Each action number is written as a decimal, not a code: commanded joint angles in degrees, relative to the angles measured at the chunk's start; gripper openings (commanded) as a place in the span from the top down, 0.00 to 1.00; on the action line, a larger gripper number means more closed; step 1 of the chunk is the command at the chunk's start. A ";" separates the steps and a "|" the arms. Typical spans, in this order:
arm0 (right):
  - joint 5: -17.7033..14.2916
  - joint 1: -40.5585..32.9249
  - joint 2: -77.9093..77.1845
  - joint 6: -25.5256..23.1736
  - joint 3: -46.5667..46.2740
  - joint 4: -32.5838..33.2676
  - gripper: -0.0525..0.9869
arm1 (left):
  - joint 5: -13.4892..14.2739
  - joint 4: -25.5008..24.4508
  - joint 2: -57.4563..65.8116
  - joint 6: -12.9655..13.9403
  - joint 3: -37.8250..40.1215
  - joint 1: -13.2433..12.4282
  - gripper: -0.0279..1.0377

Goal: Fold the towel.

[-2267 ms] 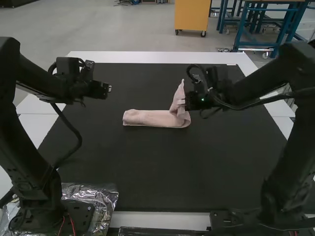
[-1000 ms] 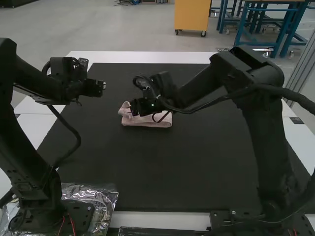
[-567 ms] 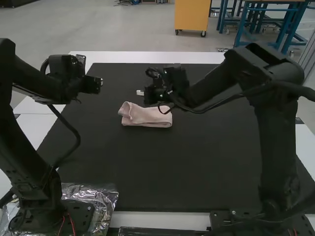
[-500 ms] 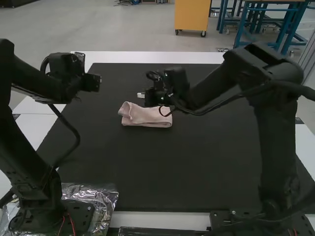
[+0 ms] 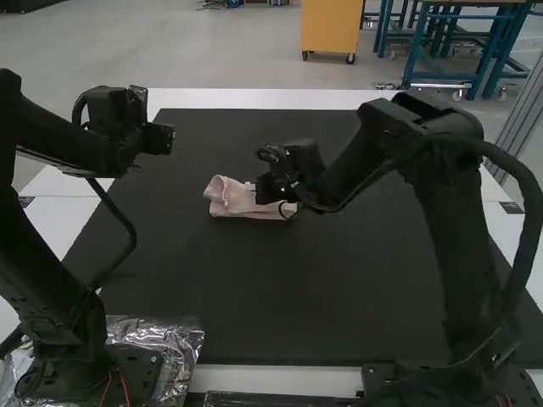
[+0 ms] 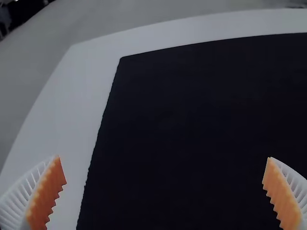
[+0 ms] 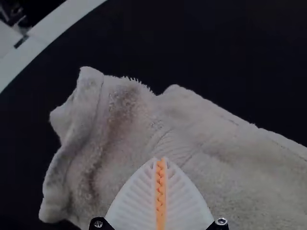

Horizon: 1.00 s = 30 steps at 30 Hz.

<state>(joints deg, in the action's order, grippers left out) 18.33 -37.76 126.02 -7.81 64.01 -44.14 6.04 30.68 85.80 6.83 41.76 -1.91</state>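
A white table carries crinkled plastic and a black mat under a pink towel.

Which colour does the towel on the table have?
The towel is pale pink; this shows best in the high view.

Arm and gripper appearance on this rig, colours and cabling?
Both arms are black, chunky-jointed, each with a thick black cable looping along it. Left gripper and right gripper: white ribbed tapered fingers with serrated orange pads. Round silver screw heads at the right fingers' base.

High view looks down; wrist views nearer; mat shared.
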 commanded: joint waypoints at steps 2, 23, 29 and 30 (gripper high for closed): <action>1.36 1.11 2.48 -0.62 1.29 -1.21 0.97 | 0.99 0.61 -1.95 0.29 0.08 0.07 0.06; 1.62 4.36 -9.03 -3.52 2.35 2.22 0.97 | 2.04 -2.73 -10.30 0.03 3.33 1.12 0.06; 1.01 6.64 -23.71 -4.75 2.00 8.63 0.53 | 4.06 -6.95 -16.63 0.29 6.41 3.32 0.06; 0.75 7.00 -26.17 -4.75 2.00 9.86 0.44 | 4.15 -7.47 -17.77 0.29 6.85 3.67 0.06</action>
<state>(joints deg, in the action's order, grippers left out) 19.16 -31.55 105.14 -11.62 64.29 -35.38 8.67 23.38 71.59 6.83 45.63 0.84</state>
